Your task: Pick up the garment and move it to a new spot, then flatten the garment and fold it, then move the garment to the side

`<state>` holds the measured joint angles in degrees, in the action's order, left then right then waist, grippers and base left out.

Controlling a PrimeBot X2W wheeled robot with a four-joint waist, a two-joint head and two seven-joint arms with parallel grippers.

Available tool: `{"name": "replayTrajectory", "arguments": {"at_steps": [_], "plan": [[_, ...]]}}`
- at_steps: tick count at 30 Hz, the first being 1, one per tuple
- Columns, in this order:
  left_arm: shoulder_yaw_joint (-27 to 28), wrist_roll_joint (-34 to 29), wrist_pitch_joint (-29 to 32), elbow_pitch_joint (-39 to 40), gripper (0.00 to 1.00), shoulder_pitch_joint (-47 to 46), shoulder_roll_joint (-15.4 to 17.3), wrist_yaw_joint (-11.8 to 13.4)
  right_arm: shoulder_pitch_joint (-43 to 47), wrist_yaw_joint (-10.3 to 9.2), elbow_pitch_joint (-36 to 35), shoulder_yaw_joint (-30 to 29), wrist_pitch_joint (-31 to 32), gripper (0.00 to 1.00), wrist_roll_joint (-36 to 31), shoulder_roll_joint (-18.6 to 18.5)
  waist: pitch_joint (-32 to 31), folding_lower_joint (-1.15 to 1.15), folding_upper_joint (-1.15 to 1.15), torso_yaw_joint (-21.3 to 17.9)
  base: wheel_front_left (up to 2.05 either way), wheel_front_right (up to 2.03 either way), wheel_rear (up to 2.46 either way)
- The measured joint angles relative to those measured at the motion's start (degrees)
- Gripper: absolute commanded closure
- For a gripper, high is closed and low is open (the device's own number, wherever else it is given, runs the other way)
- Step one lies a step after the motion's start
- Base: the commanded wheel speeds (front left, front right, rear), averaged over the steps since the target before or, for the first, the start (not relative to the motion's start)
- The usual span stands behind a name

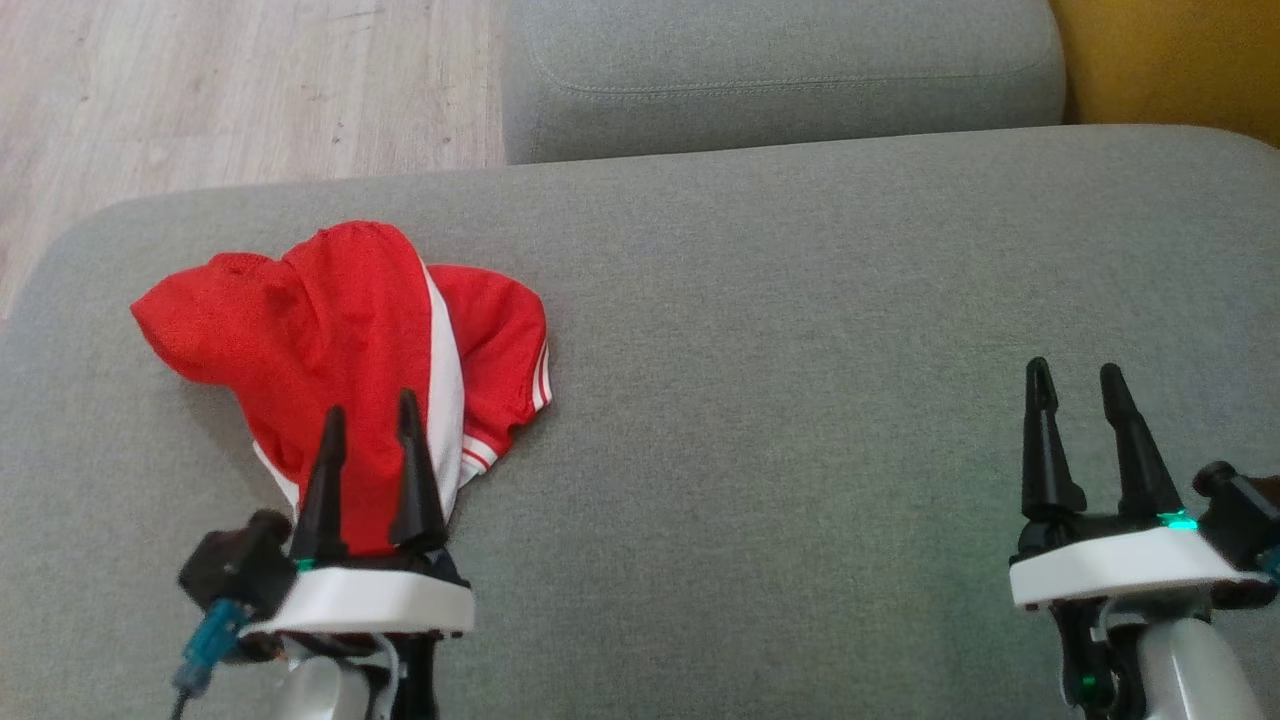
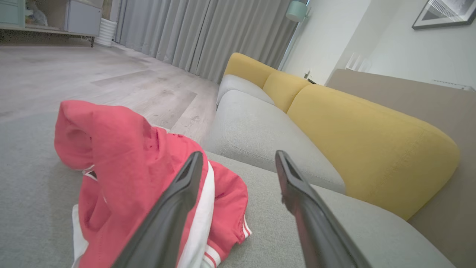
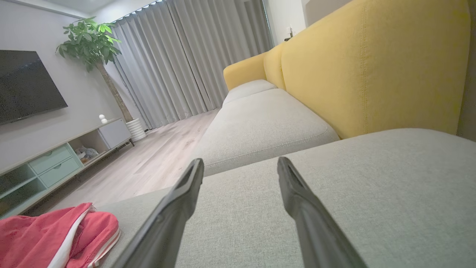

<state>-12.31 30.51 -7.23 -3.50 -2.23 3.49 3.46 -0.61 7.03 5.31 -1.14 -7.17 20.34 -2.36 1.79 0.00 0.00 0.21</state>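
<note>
While the garment lies bunched in a heap on the left part of the grey seat cushion, the left gripper hangs over its near edge, fingers spread and empty; whether they touch the cloth cannot be told. The right gripper stands well apart over bare cushion, likewise spread and empty. Beyond lie a second grey cushion, a yellow backrest and wood floor.

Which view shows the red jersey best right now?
Head view: nearly the whole crumpled jersey lies on the grey cushion, its near edge behind the left hand. Left wrist view crops its bottom; right wrist view catches one corner.
</note>
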Motion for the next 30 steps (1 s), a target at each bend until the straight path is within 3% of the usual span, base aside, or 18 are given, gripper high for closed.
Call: {"name": "replayTrajectory", "arguments": {"at_steps": [30], "plan": [[-15.88, -21.64, -5.03, -2.75, 0.00, -4.34, 6.23, 9.16, 0.06, 0.02, -2.57, 2.32, -5.02, 0.00, -27.10, -0.01, -0.13, 0.00, 0.00, 0.17, 0.00, 0.00, 0.00]]}}
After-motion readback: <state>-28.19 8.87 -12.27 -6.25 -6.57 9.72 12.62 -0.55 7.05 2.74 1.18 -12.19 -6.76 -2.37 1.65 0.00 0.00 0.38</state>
